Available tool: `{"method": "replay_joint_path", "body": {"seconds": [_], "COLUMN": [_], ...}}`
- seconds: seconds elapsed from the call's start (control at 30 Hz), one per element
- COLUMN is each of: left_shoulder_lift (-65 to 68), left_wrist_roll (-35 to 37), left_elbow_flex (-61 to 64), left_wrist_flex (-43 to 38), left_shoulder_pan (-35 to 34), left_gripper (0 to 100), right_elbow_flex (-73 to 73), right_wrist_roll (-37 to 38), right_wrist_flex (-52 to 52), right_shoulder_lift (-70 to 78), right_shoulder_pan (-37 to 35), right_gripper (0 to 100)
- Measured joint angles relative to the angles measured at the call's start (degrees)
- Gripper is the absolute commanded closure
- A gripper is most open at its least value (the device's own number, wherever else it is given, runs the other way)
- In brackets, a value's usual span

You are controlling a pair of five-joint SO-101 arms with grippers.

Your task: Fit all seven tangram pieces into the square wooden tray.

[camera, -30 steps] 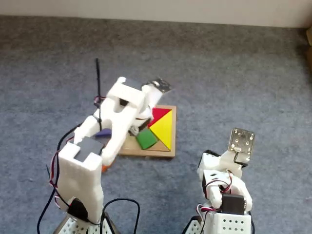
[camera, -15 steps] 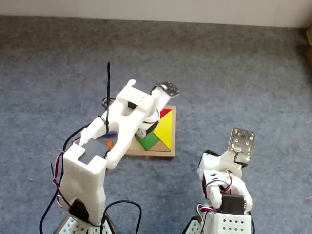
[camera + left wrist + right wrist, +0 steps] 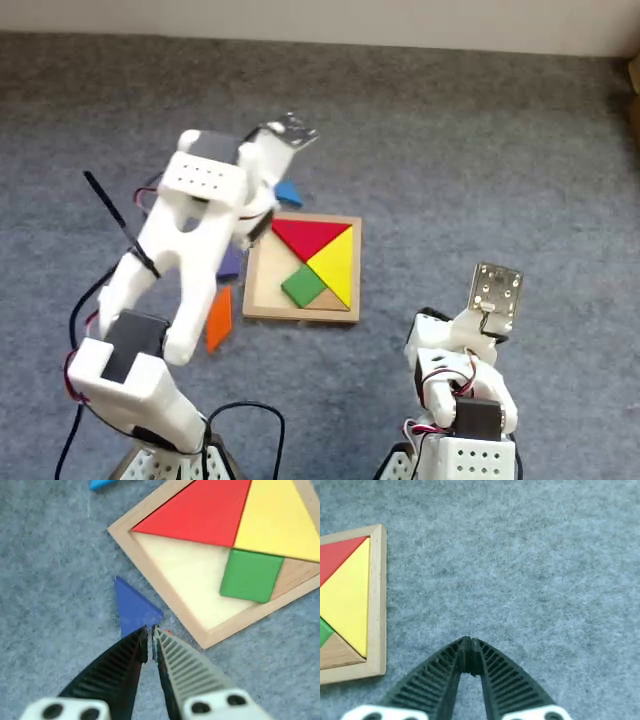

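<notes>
The square wooden tray (image 3: 300,311) lies on the carpet and holds a red triangle (image 3: 312,238), a yellow triangle (image 3: 338,268), a green square (image 3: 302,286) and a tan triangle (image 3: 328,297). In the left wrist view my left gripper (image 3: 150,630) is shut with nothing in it, its tips over the corner of a dark blue triangle (image 3: 134,609) just outside the tray rim (image 3: 150,575). A light blue piece (image 3: 289,193) and an orange parallelogram (image 3: 218,318) also lie outside the tray. My right gripper (image 3: 470,645) is shut and empty above bare carpet, right of the tray (image 3: 380,600).
Grey carpet runs all around the tray. The left arm (image 3: 200,215) stretches over the carpet left of the tray. The right arm (image 3: 465,390) sits folded at the front right. A pale wall edge runs along the back.
The left arm has swung left off the tray, uncovering it. The green square stays in the tray. The right arm has not moved.
</notes>
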Motion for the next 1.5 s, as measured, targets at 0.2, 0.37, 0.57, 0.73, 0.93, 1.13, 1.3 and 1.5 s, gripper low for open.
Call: {"method": "replay_joint_path", "body": {"seconds": [0.2, 0.37, 0.57, 0.73, 0.93, 1.13, 1.3, 1.5], "left_shoulder_lift": [0.0, 0.0, 0.0, 0.1, 9.1, 23.2, 34.9, 46.1], "left_wrist_roll": [-1.7, -1.4, 11.8, 21.1, 27.3, 31.6, 32.2, 32.4], "left_elbow_flex": [3.9, 3.8, 2.1, 2.1, -4.0, -18.4, -32.0, -48.9], "left_wrist_flex": [0.0, -1.9, -12.8, -21.2, -23.7, -21.5, -16.1, -6.5], "left_shoulder_pan": [-3.6, -4.1, -4.1, -2.2, 1.5, 1.7, 1.7, 1.7], "left_gripper": [92, 73, 72, 72, 72, 72, 72, 73], "right_elbow_flex": [0.0, 0.0, 0.0, 0.0, 0.0, 0.0, 0.0, 0.0], "right_wrist_roll": [0.0, 0.0, 0.0, 0.0, 0.0, 0.0, 0.0, 0.0], "right_wrist_flex": [0.0, 0.0, 0.0, 0.0, 0.0, 0.0, 0.0, 0.0], "right_shoulder_lift": [0.0, 0.0, 0.0, 0.0, 0.0, 0.0, 0.0, 0.0], "right_shoulder_pan": [0.0, 0.0, 0.0, 0.0, 0.0, 0.0, 0.0, 0.0], "right_gripper": [99.3, 99.3, 99.3, 99.3, 99.3, 99.3, 99.3, 99.3]}}
